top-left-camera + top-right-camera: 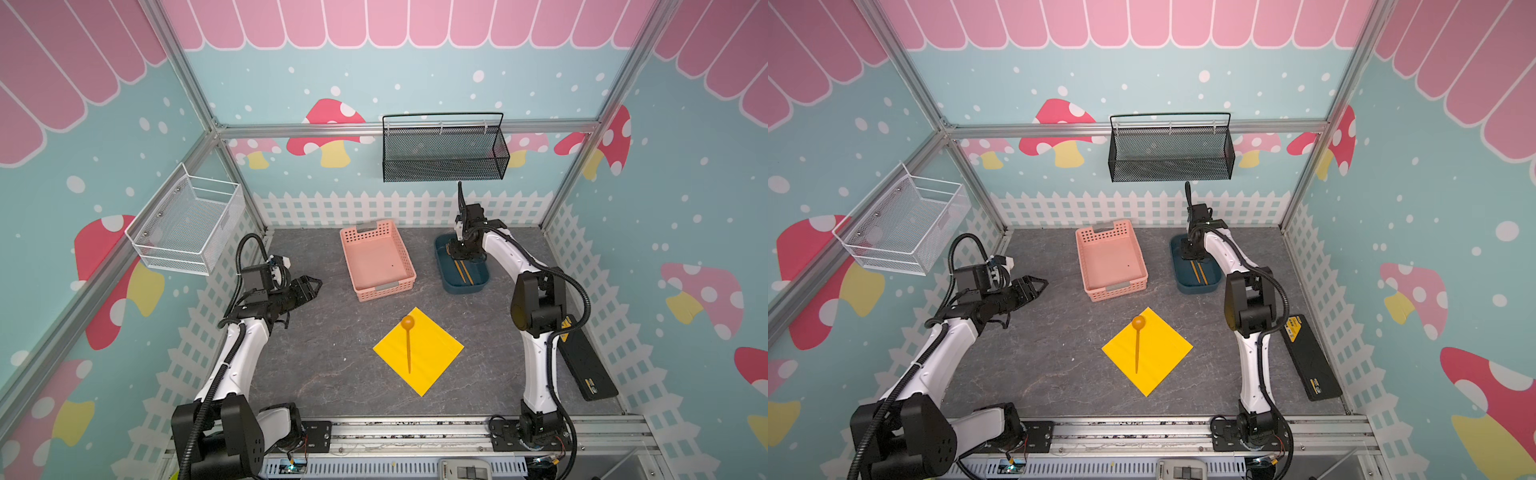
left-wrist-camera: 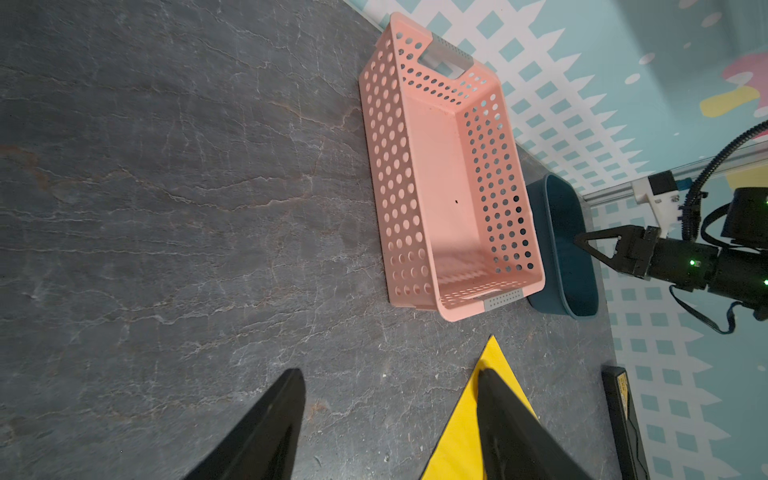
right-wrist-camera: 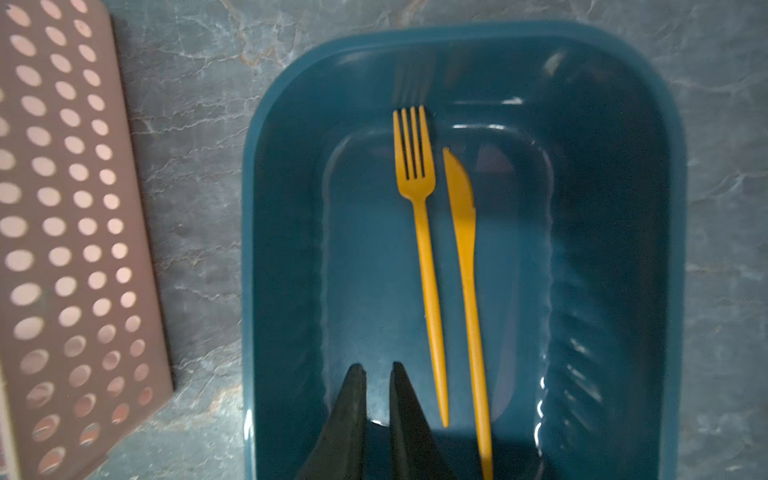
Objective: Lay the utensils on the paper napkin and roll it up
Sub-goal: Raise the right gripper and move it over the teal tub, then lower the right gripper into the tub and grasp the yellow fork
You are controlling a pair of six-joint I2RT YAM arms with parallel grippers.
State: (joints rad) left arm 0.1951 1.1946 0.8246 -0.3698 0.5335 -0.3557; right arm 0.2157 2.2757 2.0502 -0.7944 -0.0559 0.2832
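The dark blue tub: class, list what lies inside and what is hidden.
A fork and a knife lie side by side on the tub's floor; the right gripper hangs beside the fork, gripping nothing. The floor beneath it is covered.

You've got the yellow napkin flat on the tabletop near the front middle, turned corner-on like a diamond, unfolded. The orange spoon lies on it, left of the napkin's centre: round bowl at the far-left edge near the far corner, handle running straight toward the near edge. Bowl looks face-up, though it's too small to be sure. Your fork and knife, both orange, lie flat on the bottom of the dark blue tub, just beside each other, roughly parallel, tines and blade tip pointing the same way.
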